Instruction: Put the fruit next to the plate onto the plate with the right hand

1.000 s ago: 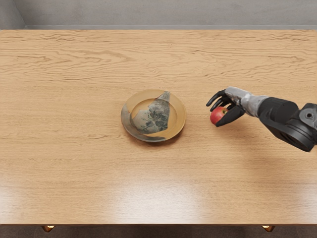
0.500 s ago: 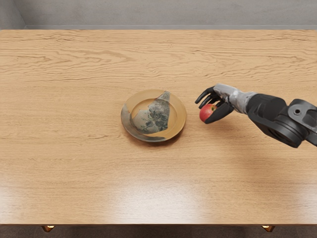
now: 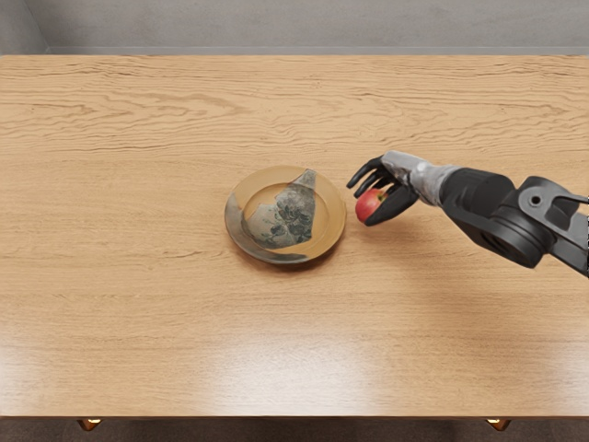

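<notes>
A small red fruit (image 3: 369, 204) is held in my right hand (image 3: 372, 190), whose dark fingers curl over its top while the thumb presses from below. The hand and fruit hang just off the right rim of the plate (image 3: 330, 222), a tan round dish with a grey mottled centre in the middle of the table. The right arm (image 3: 502, 215) comes in from the right edge. The fruit is partly hidden by the fingers. No left arm shows.
The wooden table (image 3: 138, 304) fills the view, with a grey wall behind its far edge (image 3: 294, 52). Nothing else stands on it.
The right hand has carried the red fruit leftward, from well right of the plate to just beside its right rim. The plate has not moved.
</notes>
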